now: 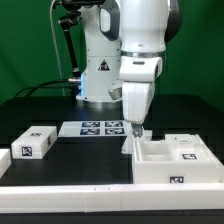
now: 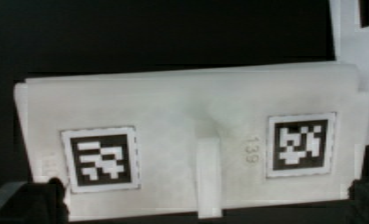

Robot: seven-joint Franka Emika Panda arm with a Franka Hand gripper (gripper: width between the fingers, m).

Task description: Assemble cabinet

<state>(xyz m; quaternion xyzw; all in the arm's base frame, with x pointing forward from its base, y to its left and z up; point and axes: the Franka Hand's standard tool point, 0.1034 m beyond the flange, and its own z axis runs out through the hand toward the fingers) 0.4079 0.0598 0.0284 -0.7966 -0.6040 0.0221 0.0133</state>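
The black surface (image 1: pixel 60 165) carries everything. The white arm (image 1: pixel 140 45) comes down from above in a near-vertical column, its last link pointing straight at the surface and ending in the pincer (image 1: pixel 137 129).

The cabinet (image 1: pixel 155 172) sits just in front of the pincer and stretches away from it toward the exterior view's right. It is a white tray-like box lying flat with its open side up. Its long axis runs across the exterior view from left to right, and the pincer is behind the end on the exterior view's left. Black-and-white tags (image 1: pixel 177 180) show on the wall facing the camera and inside the box.

In the wrist view a loose white panel fills the space beneath the pincer (image 2: pixel 195 206). It carries two tags, with a narrow raised ridge (image 2: pixel 206 170) running between them toward the pincer.

The marker board (image 1: pixel 100 128) lies flat beside the pincer, toward the exterior view's left. A loose white block (image 1: pixel 33 143) with a tag lies farther off on that side, well apart from the pincer.

The pincer is released. Its dark fingers (image 2: pixel 24 203) stand wide apart at the two lower corners of the wrist view and clamp nothing.
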